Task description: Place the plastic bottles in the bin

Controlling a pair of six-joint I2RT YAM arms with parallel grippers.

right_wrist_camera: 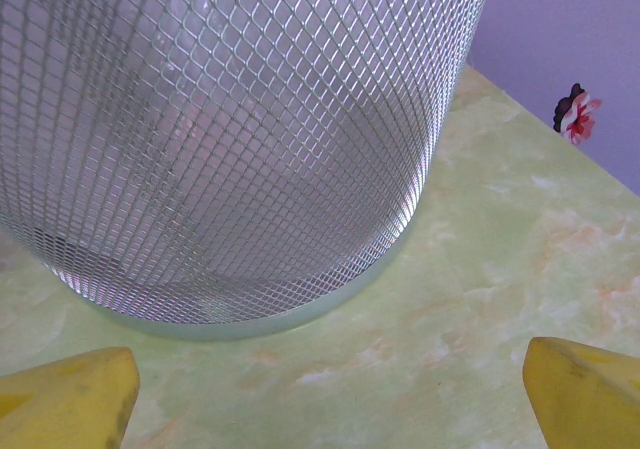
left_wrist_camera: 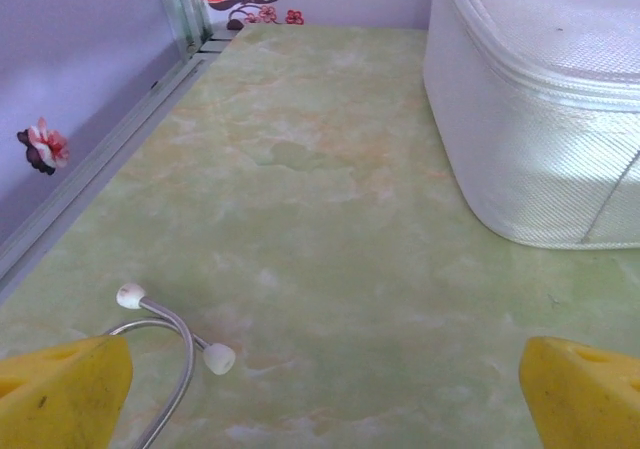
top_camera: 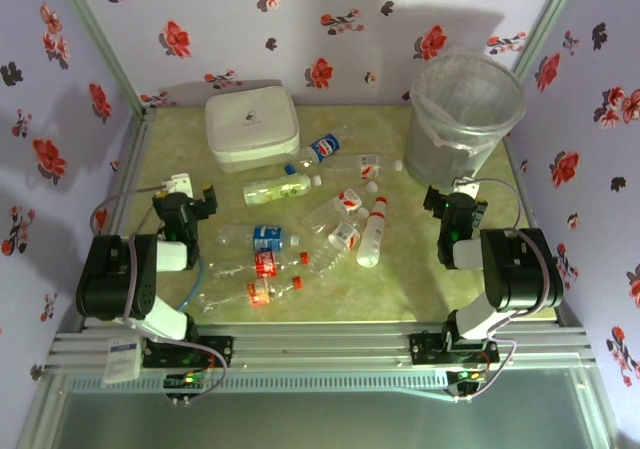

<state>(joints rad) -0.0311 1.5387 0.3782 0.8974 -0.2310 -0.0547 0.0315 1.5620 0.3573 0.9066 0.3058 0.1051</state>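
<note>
I see both arms based at the near edge. The left tool (top_camera: 203,202) (left_wrist_camera: 320,399) is spread wide with nothing between its fingers, low over bare counter (left_wrist_camera: 300,219) by the left edge. The right tool (top_camera: 455,207) (right_wrist_camera: 320,394) is wide open too and empty, low by the right edge. It faces the bin (right_wrist_camera: 230,139), whose wall is just ahead. The plastic bottles (top_camera: 267,237) lie scattered on their sides across mid-counter between the two tools. The white box (top_camera: 252,127) (left_wrist_camera: 540,99) sits toward the far left. The bin (top_camera: 455,144) stands upright at the far right corner.
</note>
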